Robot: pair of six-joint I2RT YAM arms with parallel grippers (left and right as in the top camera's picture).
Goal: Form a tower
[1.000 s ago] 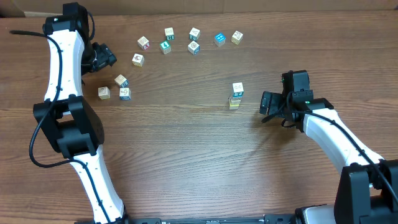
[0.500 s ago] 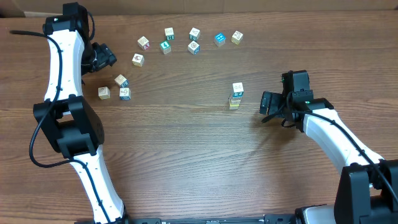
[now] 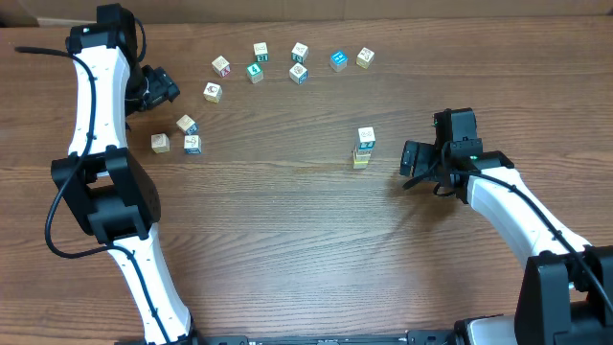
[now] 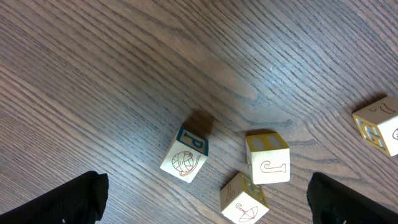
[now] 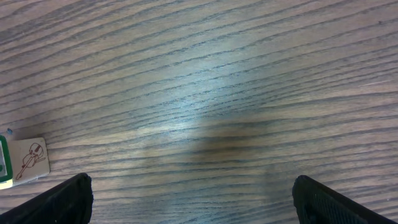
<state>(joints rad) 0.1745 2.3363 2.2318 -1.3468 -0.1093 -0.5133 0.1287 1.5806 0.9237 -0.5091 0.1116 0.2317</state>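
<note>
The tower (image 3: 363, 147) is seen standing upright on the tabletop (image 3: 287, 230), right of centre, with a white-faced cube on top and a yellow-green one at its foot. It is touched by neither arm. The right claw (image 3: 406, 165) is held low over the wood just to the right of the tower, apart from it, its jaws spread fully wide and nothing gripped between them. The left claw (image 3: 165, 91) is found at the far left, likewise opened to its widest and empty. Below it three cubes (image 3: 186, 125) are grouped close together; in the left wrist view one is marked with a ball of yarn (image 4: 185, 158) and one with an umbrella (image 4: 244, 199). A scattered row of loose cubes (image 3: 298, 73) is laid along the far side, well apart from the tower
</note>
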